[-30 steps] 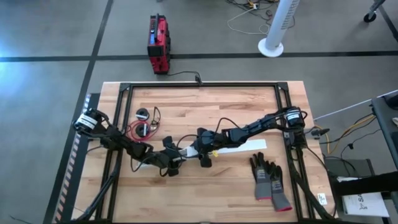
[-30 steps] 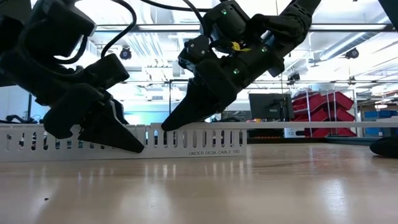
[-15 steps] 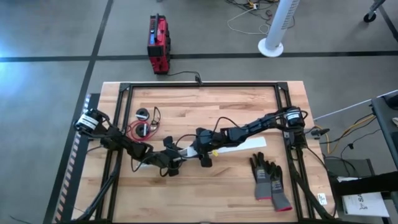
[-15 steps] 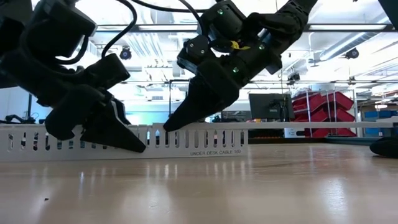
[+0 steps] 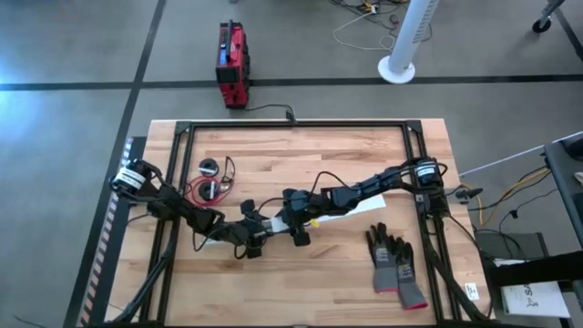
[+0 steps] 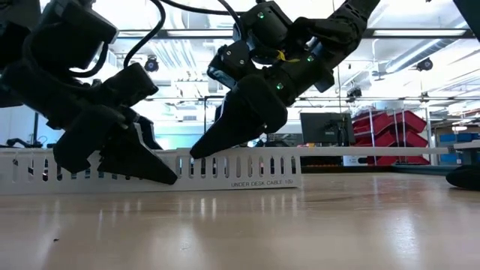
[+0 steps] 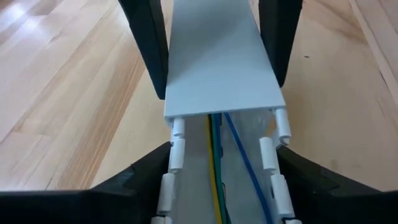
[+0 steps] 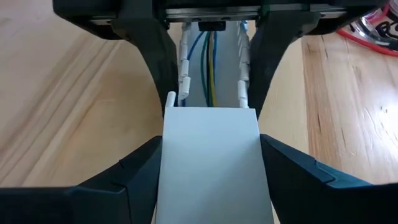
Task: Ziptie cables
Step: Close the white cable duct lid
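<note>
Thin black loops with a small red and black coil lie on the table (image 5: 346,155) behind the left gripper (image 5: 252,244), apart from it, near the left arm's elbow. Neither gripper touches them. The left gripper straddles the slotted end of a long white strip (image 6: 240,166), one finger (image 7: 146,37) on each side wall; the cables, blue, green and yellow wires (image 7: 217,162), run inside the strip. The right gripper (image 5: 299,235) faces it and straddles the strip's flat cover (image 8: 211,155) just beside it, fingers (image 8: 130,180) against both edges. A pair of gloves (image 5: 394,264) lies beyond the right gripper.
</note>
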### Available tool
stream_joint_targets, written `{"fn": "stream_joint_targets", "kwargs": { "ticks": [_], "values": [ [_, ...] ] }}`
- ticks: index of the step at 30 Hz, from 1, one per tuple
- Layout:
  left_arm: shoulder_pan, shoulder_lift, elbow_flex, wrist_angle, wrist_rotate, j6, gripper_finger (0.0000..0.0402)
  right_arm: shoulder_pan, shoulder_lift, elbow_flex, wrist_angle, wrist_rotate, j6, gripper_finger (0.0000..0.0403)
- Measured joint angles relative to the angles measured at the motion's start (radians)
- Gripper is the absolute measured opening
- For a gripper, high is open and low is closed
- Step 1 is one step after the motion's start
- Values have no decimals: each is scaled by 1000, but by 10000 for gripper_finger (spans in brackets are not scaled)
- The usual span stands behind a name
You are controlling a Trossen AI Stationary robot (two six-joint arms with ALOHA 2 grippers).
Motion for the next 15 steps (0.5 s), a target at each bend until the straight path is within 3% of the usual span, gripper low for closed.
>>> {"fn": "stream_joint_targets", "kwargs": {
  "ticks": [9,15],
  "values": [
    [5,-33,-5,-31,-6,1,209,-2,-2,10,-66,-33,-75,226],
    [8,-29,-10,-18,-17,0,207,1,-2,5,-39,13,-31,221]
  ]
}}
